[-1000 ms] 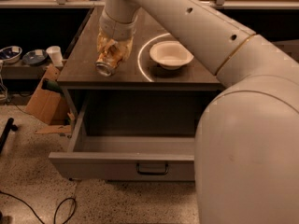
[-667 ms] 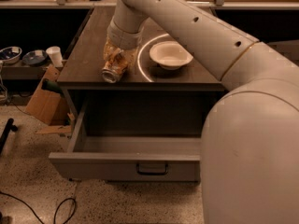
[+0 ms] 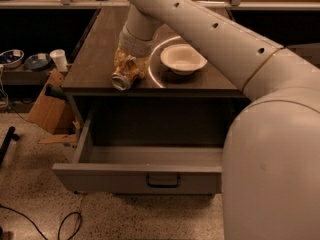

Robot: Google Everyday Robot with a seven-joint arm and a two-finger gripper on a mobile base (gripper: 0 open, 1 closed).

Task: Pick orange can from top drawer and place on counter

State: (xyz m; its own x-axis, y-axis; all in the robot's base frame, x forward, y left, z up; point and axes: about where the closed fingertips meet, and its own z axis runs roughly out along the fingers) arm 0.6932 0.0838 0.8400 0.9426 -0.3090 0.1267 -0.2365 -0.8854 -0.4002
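Observation:
The orange can (image 3: 125,75) lies tilted with its silver end toward me, over the front left part of the dark counter (image 3: 95,59). My gripper (image 3: 131,63) comes down from the white arm and is opening around the orange can, its fingers at the can's sides. I cannot tell whether the can touches the counter. The top drawer (image 3: 137,176) is pulled out below the counter; its dark handle (image 3: 162,181) is at the centre of the front panel. The inside that shows holds nothing.
A white bowl (image 3: 183,59) stands on the counter just right of the can, inside a bright ring reflection. My large white arm (image 3: 270,134) fills the right side. A cardboard box (image 3: 47,109), a white cup (image 3: 59,60) and bowls stand at the left. Cables lie on the floor.
The gripper with the can has moved right over the counter, lower toward its surface. The drawer and bowl have not moved.

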